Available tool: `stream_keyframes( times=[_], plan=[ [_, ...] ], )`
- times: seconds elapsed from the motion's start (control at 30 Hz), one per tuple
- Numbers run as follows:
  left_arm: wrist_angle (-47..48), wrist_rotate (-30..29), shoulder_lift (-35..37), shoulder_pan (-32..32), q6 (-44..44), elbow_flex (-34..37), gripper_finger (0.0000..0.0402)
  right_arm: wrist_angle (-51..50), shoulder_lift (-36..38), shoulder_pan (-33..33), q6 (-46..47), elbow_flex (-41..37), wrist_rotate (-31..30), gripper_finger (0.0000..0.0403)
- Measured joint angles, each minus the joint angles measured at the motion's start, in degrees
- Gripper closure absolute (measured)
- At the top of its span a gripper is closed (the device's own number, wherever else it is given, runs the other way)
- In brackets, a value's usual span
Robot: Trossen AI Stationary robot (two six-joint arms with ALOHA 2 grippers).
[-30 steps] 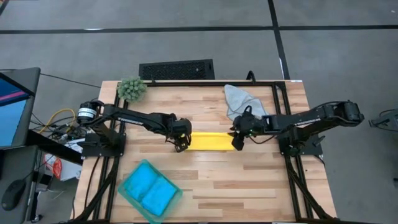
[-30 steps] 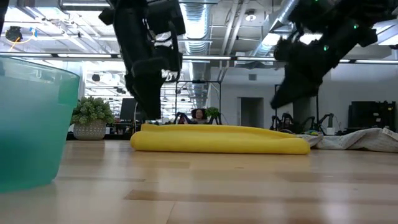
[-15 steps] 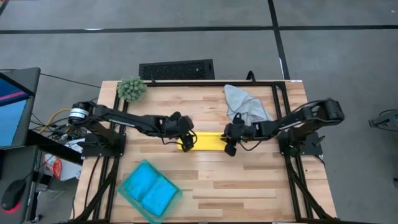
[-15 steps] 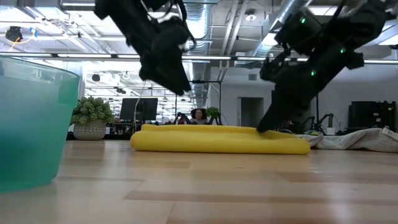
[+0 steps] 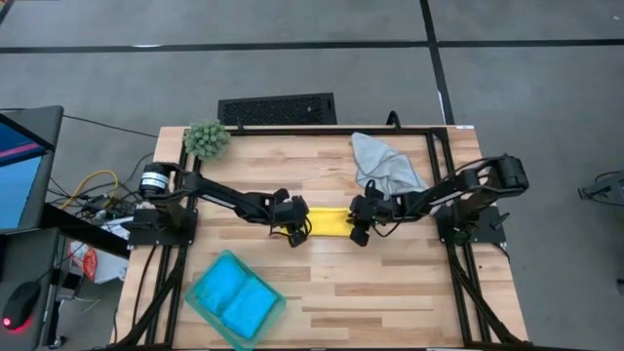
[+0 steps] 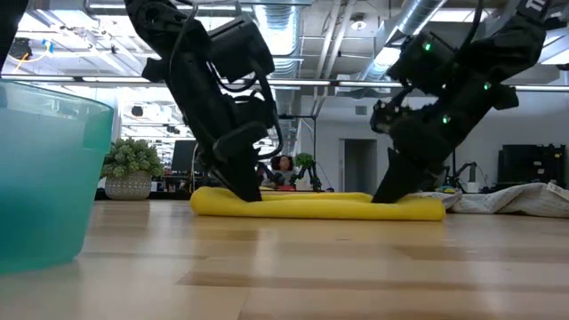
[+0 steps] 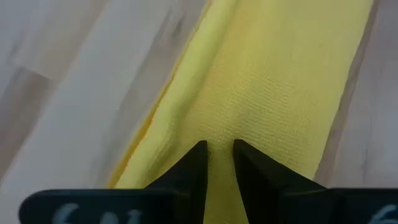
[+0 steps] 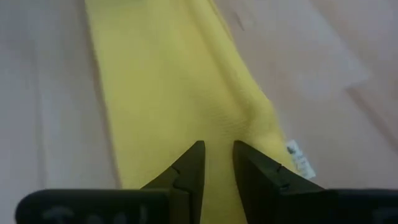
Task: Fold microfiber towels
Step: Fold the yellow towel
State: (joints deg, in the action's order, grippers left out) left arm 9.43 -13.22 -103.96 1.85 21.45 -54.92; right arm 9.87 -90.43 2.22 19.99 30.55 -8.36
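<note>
The yellow towel (image 5: 329,223) lies folded into a long narrow strip on the middle of the wooden table, and also shows in the low view (image 6: 311,207). My left gripper (image 5: 295,232) is down on its left end, shut on the cloth (image 7: 217,149). My right gripper (image 5: 359,230) is down on its right end, also shut on the cloth (image 8: 217,149). A grey towel (image 5: 383,164) lies crumpled at the far right. Two blue towels (image 5: 234,298) lie in a teal bin. My left gripper pinches a small pucker of the yellow towel's top surface (image 7: 217,132) between its two fingers, near the strip's left end. The fingers slant down from the table's left, along the strip. The towel lies flat on the table. My right gripper pinches the yellow towel's top surface (image 8: 217,134) between its two fingers, near the strip's right end, beside the white label (image 8: 297,157). The fingers slant down from the table's right, along the strip. The towel rests on the table.
The teal bin (image 5: 200,283) stands at the near left and fills the left of the low view (image 6: 44,169). A fuzzy green plant ball (image 5: 206,138) sits at the far left corner. Bare wood lies along the near side, right of the bin.
Both grippers have sunk onto the yellow towel. My left gripper came down and toward the table's right onto the left end. My right gripper came down and toward the left onto the right end. The towel stays on the table.
</note>
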Motion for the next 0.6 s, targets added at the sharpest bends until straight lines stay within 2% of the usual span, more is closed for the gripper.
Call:
stream_keyframes(
  times=[0.2, 0.33, 0.47, 0.6],
  plan=[
    [0.7, 1.0, 0.3, 0.0, 1.4, -0.1, 0.0335, -0.3, 7.0, 0.0, -0.5, 0.0, -0.5, 0.0296],
    [0.6, 0.9, 2.1, 0.0, 1.8, -1.7, 0.0335, 6.0, 9.2, 0.6, -4.1, 0.0, -0.8, 0.0296],
    [0.1, 0.5, 3.4, 0.0, 2.1, -3.1, 0.0335, 16.2, 4.7, 2.0, -10.1, 0.1, -0.7, 0.0296],
    [-2.3, -0.9, 3.6, 0.9, 4.3, -3.3, 0.0335, 23.1, -2.7, 1.8, -10.4, 0.1, -0.7, 0.0296]
  ],
)
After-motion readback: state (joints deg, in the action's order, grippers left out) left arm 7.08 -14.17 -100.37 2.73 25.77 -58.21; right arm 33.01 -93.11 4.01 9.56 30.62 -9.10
